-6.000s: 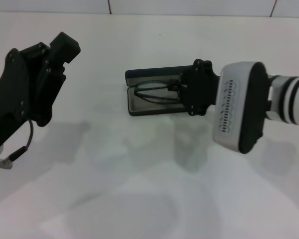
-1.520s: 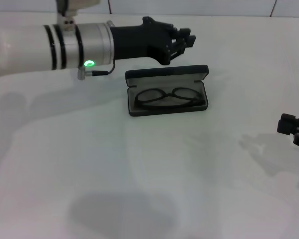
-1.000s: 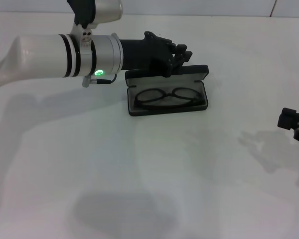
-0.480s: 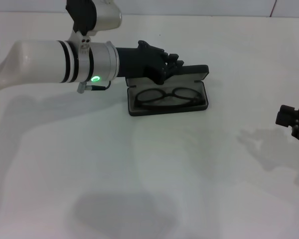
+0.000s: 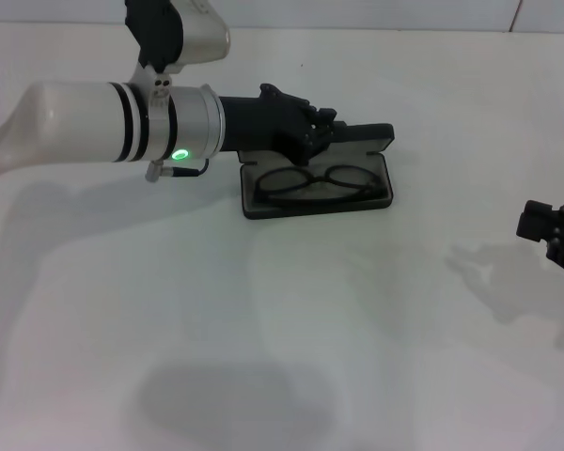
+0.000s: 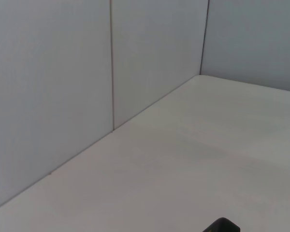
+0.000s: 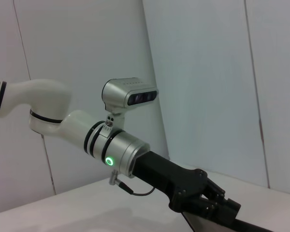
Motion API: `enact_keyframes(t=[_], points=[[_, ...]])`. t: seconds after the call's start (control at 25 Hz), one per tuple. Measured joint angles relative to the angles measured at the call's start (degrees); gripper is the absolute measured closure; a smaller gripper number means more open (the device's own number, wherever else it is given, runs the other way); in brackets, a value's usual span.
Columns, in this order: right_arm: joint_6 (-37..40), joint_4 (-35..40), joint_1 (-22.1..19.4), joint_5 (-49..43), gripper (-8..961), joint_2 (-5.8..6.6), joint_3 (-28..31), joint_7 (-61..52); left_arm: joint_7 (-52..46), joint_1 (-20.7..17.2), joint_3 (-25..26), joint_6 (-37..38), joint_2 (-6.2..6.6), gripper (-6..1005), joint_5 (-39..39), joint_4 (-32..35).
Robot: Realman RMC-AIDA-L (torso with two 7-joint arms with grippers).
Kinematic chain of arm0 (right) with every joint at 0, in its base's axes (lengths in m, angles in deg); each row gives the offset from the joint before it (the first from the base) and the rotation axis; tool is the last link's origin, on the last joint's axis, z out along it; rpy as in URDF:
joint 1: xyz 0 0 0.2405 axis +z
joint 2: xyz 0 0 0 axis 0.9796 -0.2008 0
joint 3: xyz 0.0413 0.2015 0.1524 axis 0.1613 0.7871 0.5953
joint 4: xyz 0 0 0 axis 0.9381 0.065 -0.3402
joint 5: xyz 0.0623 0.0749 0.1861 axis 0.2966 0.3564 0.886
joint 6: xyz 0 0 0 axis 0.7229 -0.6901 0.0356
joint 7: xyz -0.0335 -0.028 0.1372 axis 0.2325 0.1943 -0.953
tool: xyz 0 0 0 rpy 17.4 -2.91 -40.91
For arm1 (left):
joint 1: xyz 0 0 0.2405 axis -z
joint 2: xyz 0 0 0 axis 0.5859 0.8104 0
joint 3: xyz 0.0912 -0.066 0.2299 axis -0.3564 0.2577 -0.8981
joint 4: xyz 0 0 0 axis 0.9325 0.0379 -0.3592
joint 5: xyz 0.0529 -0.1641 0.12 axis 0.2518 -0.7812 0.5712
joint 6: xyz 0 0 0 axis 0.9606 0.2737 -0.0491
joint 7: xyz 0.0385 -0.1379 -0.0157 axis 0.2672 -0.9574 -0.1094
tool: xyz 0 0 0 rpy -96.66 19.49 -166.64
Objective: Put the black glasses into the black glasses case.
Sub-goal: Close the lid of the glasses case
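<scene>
Black glasses (image 5: pixel 315 180) lying in black glasses case (image 5: pixel 263 209) | left gripper (image 5: pixel 331 127) on lid, grip indiscernible | right gripper (image 5: pixel 551 229) parked, likewise | next: press lid shut.

Bright even light, soft shadows

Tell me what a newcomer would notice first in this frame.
The long white left arm reaching across the table, its left gripper against the raised lid of the open black glasses case near the table's far middle. Next, the black glasses lying folded inside that case. The right gripper sits off at the right edge, away from the case.
</scene>
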Motion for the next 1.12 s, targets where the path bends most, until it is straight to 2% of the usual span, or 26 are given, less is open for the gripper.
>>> enact_keyframes(t=[0.24, 0.68, 1.12], points=[[0.01, -0.16, 0.03, 0.0, 821, 0.0, 0.0, 0.2, -0.23, -0.1, -0.21, 0.55, -0.16, 800, 0.56, 0.02], [0.39, -0.57, 0.04, -0.01, 818, 0.0, -0.01, 0.2, -2.91, -0.11, -0.25, 1.67, -1.44, 791, 5.96, 0.57], [0.64, -0.7, 0.03, -0.01, 815, 0.0, -0.49, 0.18, -2.9, -0.77, -0.25, 5.61, -1.55, 783, 6.09, 0.13]])
